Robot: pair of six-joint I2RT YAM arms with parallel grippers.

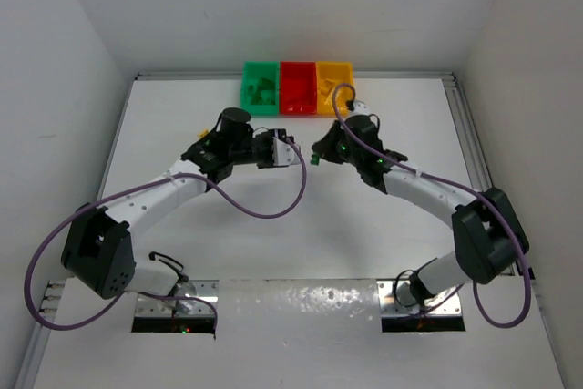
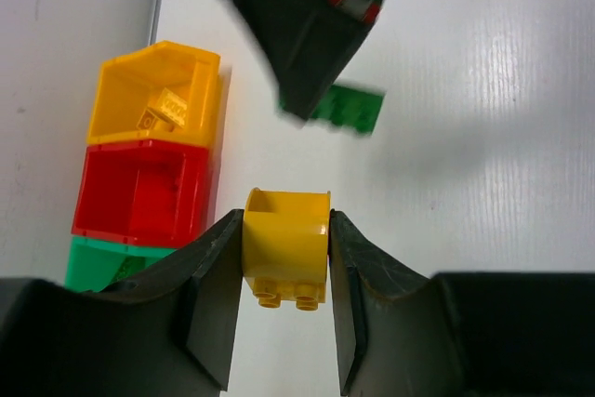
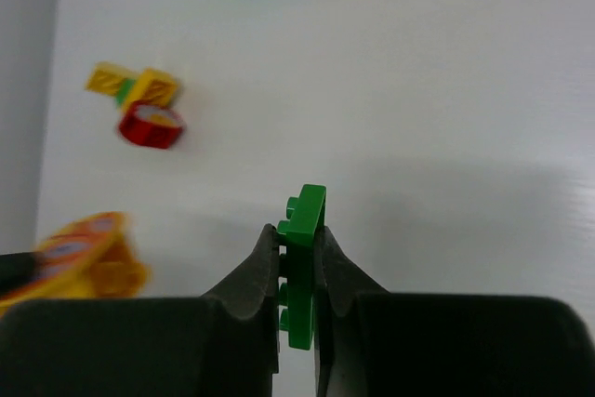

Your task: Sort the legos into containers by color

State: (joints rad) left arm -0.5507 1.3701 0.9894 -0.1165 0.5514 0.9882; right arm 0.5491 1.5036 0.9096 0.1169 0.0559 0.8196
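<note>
My left gripper point(image 2: 285, 258) is shut on a yellow rounded lego point(image 2: 285, 244), held above the white table. My right gripper point(image 3: 299, 262) is shut on a flat green lego point(image 3: 303, 258) that stands on edge between the pads. In the top view the two grippers, left point(image 1: 291, 148) and right point(image 1: 316, 155), nearly meet at mid-table. The green bin point(image 1: 260, 87), red bin point(image 1: 298, 87) and yellow bin point(image 1: 334, 85) stand side by side at the far edge. The yellow bin point(image 2: 153, 95) holds yellow legos point(image 2: 165, 109). Two yellow legos point(image 3: 153, 87) and a red round lego point(image 3: 149, 125) lie loose on the table.
In the left wrist view the right gripper's dark body point(image 2: 307, 25) hangs close ahead with the green lego point(image 2: 346, 107) under it. A blurred yellow shape point(image 3: 79, 253) sits at the left edge of the right wrist view. White walls enclose the table point(image 1: 383, 243).
</note>
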